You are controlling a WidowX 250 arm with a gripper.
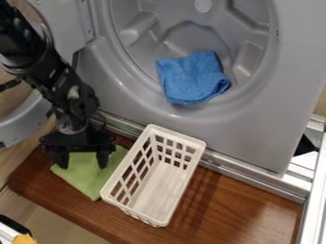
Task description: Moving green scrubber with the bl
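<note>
The light green cloth (87, 177) lies flat on the brown wooden counter (235, 205), just left of the white basket (196, 142). The arm (64, 88) slants down from the upper left, its gripper (83, 166) above the cloth, fingers spread apart. One cloth corner points toward the view's bottom; the gripper partly covers it, so I can't tell its long axis.

Laundry setting, grey front-loading washing machine (290, 86) across upper centre, folded blue cloth (192, 78) in its round opening, rectangular white plastic lattice basket (199, 144) on brown wooden board (242, 205) below.
</note>
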